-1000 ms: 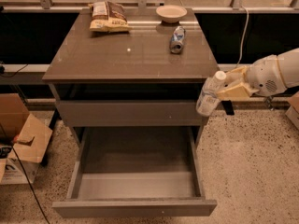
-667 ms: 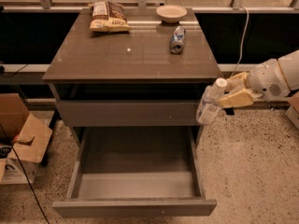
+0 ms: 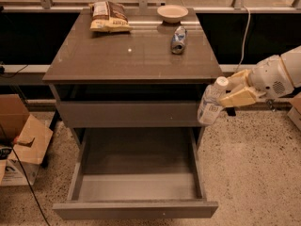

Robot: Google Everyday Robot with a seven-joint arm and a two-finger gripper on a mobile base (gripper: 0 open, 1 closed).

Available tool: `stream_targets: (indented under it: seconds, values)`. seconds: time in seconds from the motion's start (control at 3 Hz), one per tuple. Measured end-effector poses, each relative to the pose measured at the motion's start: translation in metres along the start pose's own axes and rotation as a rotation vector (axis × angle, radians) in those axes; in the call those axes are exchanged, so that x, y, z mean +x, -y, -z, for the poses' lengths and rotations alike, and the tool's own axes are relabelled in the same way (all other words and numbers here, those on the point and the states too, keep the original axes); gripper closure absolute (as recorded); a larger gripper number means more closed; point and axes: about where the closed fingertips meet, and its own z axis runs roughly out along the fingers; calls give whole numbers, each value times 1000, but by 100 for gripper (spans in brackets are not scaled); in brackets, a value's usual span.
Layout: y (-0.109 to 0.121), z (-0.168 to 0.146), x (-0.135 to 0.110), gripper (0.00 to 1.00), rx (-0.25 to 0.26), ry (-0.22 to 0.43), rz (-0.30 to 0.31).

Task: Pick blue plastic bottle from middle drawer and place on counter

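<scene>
- Gripper (image 3: pixel 227 91) hangs in the air just off the counter's (image 3: pixel 117 55) right edge, near its front right corner and a little below the top; its two tan fingers (image 3: pixel 241 98) are clamped on the bottle (image 3: pixel 210 105).
- Bottle is held tilted, white cap up and towards the gripper, base down and towards the cabinet. It is clear of the counter and above the drawer's right side.
- Drawer (image 3: pixel 136 209) is pulled out under the counter's front edge, its grey floor and walls in plain sight.
- Box (image 3: pixel 21 145), of cardboard, sits on the floor beyond the counter's left edge.
- Can (image 3: pixel 178 39) lies on its side on the counter, towards the back right corner.
- Bag (image 3: pixel 109 17) of snacks lies at the back left corner.
- Bowl (image 3: pixel 172 13) rests at the back edge, right of the bag and just behind the can.
</scene>
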Motion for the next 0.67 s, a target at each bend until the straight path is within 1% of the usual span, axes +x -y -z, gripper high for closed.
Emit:
stream_targets:
  seconds: [0.33,0.67]
  values:
    - [-12,9,-24,100,-1,-20,67]
    - [-23,20,-58,100,27,-13,155]
